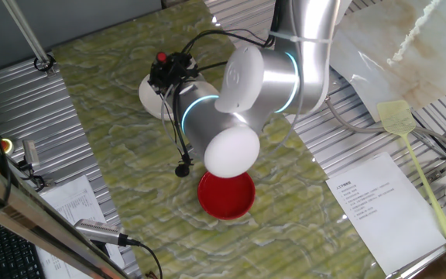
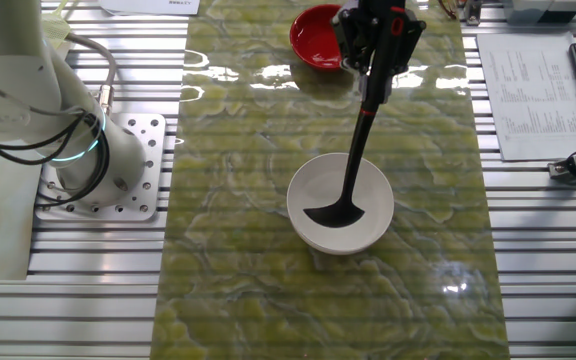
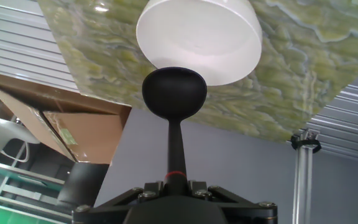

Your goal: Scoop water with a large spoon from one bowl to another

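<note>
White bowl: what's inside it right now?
The ladle's scoop is above the white bowl, handle held by the gripper. Water can't be made out; the scoop covers part of the bottom.

Honestly the green surface [image 2: 238, 250] is lying between the white bowl [image 2: 313, 225] and red bowl [image 2: 313, 40], the gripper and ladle above it.

Fly swatter [image 1: 409, 147], paper sheet [image 1: 378, 209], mic [image 1: 99, 231].

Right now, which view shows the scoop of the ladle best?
The other fixed view. It shows the ladle scoop over the white bowl, with the whole handle up to the hand. The hand view shows only the scoop's rounded back, before the bowl. In the one fixed view the arm hides it.
</note>
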Tool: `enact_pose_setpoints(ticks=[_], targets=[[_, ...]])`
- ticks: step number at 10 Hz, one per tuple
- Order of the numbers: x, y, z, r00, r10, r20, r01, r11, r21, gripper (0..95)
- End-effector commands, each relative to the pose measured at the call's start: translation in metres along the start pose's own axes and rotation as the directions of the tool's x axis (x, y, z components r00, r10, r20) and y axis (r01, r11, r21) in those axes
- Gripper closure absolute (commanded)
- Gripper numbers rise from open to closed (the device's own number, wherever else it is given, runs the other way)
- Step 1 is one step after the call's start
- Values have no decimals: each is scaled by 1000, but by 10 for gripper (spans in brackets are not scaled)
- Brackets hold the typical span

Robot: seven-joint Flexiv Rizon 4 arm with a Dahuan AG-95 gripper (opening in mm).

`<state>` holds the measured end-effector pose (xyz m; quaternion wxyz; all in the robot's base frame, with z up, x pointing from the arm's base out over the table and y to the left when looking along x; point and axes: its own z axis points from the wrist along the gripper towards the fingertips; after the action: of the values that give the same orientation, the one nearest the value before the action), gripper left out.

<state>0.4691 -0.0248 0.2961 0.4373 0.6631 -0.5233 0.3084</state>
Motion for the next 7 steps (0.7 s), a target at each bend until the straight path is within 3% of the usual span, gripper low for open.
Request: enact_pose_setpoints(ticks=[1,7], targets=[[0,-1,-2,1000,5,1,-5,1000,-3,950],[1,2,-4,1000,8,-6,-7,999,43,950]])
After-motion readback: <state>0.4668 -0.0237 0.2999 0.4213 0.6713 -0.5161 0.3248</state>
